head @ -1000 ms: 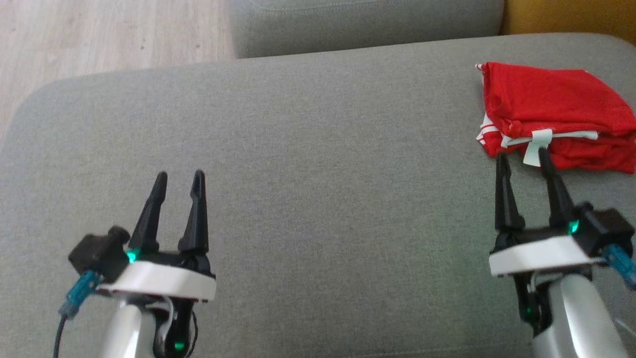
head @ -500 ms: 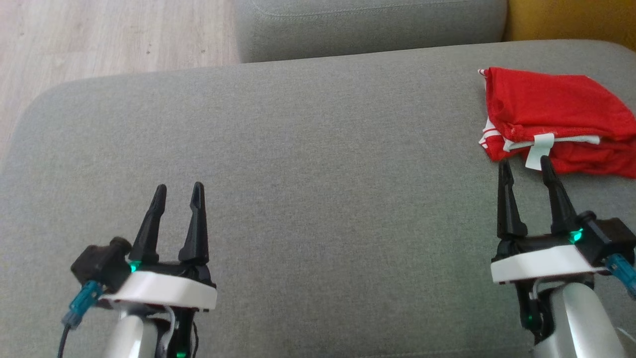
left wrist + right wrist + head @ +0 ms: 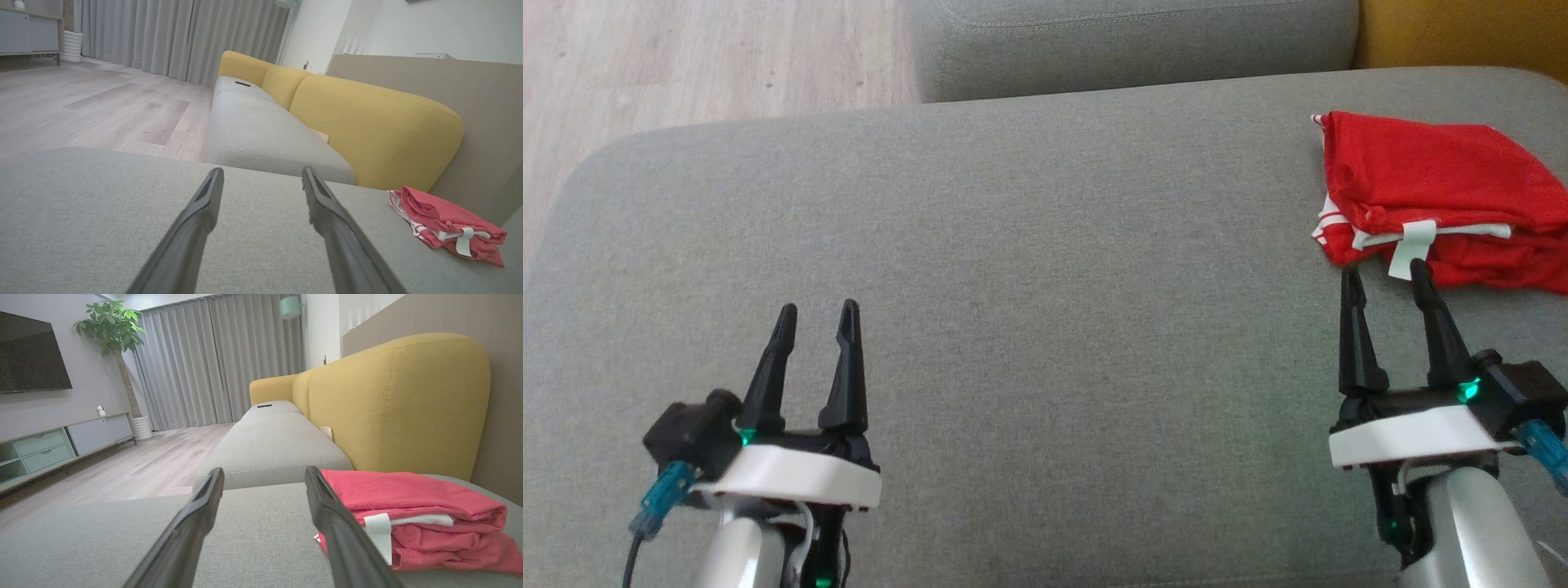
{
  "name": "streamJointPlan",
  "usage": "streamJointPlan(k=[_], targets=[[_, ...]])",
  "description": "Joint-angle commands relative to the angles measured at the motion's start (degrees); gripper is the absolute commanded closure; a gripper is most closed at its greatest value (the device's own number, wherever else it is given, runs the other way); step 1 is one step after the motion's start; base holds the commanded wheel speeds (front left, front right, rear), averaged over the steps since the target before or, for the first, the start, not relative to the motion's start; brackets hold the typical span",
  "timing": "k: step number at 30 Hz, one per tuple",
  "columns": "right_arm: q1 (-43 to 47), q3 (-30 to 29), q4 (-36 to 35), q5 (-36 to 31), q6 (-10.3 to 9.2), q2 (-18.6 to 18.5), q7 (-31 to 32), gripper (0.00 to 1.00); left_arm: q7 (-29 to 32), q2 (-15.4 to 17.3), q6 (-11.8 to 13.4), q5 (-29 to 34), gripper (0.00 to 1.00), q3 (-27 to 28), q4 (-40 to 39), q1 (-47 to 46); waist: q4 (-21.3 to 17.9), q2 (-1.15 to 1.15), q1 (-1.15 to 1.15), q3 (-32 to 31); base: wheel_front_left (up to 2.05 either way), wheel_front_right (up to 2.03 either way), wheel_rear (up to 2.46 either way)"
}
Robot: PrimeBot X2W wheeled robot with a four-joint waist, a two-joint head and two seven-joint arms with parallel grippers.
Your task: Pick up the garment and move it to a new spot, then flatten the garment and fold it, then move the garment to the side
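Note:
The garment [image 3: 1437,196] is a red folded bundle with white trim and a white tag, lying at the far right of the grey cushion [image 3: 1045,286]. It also appears in the left wrist view as the garment [image 3: 445,222] and in the right wrist view as the garment [image 3: 412,514]. My right gripper [image 3: 1387,274] stands open just short of its near edge, fingertips close to the tag, holding nothing. My left gripper [image 3: 817,312] is open over bare cushion at the lower left, far from the cloth.
A second grey seat cushion [image 3: 1127,41] lies beyond, with a yellow backrest [image 3: 392,400] to the right. Wooden floor [image 3: 686,57] shows past the cushion's far left edge. A TV cabinet [image 3: 49,445] and plant [image 3: 114,330] stand across the room.
The right gripper has stayed put by the garment, its fingertips still close to the tag. The head view shifted slightly. The left gripper has stayed put.

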Motion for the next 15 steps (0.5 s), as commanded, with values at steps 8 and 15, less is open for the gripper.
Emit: streamJointPlan(k=[8,15], targets=[[-1.2,2.0,-1.8,0.9,-0.05,-0.1,-0.6,0.00,-0.3,0.6,0.6,0.4,0.00,2.4,-1.6,-1.9,-0.2,0.00,0.00,0.2,0.00,0.00,0.00],[-1.6,2.1,-1.7,1.3,-0.05,-0.1,-0.6,0.00,-0.3,0.6,0.6,0.8,0.00,2.8,-1.9,-2.1,-0.2,0.00,0.00,0.5,0.00,0.00,0.00]])
